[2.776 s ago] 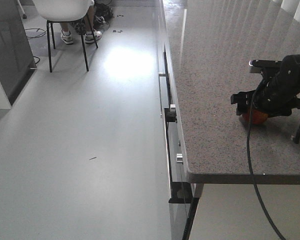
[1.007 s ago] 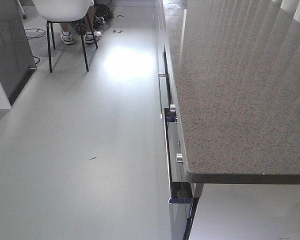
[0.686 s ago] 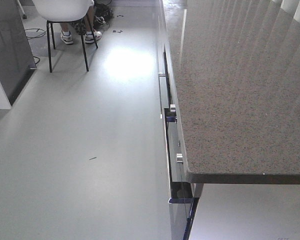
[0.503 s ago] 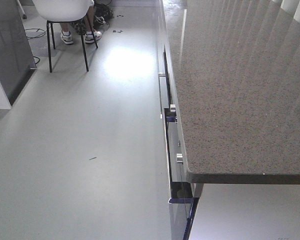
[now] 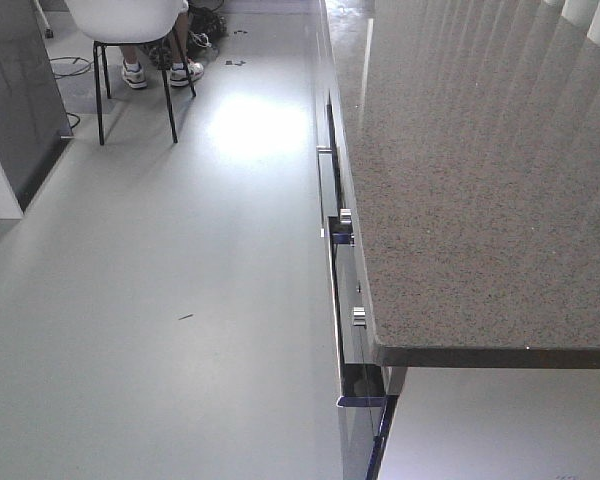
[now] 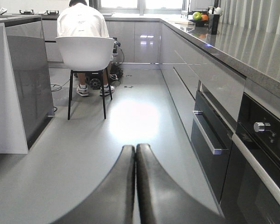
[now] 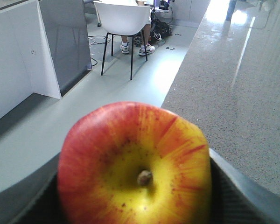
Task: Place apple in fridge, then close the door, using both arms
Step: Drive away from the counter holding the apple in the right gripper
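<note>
Lifted off speckled counter (image 5: pixel 460 180): glossy apple (image 7: pixel 135 158) (right hand (image 7: pixel 136 191)).

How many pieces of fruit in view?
3. A red-and-yellow apple held in the right gripper; a round green fruit and a round orange fruit side by side on the far grey countertop. Others may be hidden behind them.

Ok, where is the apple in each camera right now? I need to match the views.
Front-facing: not in it, only the countertop.
Left wrist: not in it; the shut left gripper points along the floor.
Right wrist: the apple fills the lower centre, stem toward the camera, between dark fingers.
Shared landmark: the white chair, upper left in each.
</note>
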You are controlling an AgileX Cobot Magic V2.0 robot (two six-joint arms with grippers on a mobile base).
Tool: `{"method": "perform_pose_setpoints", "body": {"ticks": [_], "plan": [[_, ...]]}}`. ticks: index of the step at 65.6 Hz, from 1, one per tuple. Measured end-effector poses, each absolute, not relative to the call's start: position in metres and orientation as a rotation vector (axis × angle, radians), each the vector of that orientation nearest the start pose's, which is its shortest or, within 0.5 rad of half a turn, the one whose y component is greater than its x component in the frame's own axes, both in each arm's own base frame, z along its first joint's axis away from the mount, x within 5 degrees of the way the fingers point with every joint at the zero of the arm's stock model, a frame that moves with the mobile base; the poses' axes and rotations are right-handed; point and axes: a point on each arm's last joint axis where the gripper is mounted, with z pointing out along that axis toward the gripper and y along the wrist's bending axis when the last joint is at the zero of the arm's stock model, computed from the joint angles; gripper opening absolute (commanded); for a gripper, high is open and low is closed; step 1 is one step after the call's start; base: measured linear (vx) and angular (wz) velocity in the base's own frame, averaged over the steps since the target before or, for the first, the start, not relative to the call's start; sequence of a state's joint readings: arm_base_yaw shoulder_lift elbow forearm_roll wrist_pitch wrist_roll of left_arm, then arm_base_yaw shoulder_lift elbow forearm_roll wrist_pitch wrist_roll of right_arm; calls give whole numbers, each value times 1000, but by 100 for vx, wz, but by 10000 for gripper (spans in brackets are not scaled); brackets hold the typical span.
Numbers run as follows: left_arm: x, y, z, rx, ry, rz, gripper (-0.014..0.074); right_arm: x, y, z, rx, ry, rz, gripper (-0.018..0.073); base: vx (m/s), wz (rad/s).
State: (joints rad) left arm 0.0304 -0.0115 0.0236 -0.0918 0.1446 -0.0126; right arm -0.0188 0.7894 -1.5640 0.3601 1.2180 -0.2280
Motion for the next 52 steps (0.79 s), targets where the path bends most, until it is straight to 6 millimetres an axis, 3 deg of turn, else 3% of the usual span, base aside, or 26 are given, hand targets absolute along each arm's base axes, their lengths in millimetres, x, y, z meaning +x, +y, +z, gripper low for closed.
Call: {"method": "perform_pose_setpoints", "body": {"ticks": [52], "plan": [[56, 0, 193, -100, 1637, -67, -6, 56, 29, 527, -302, 1867, 237, 94, -1, 11]]}}
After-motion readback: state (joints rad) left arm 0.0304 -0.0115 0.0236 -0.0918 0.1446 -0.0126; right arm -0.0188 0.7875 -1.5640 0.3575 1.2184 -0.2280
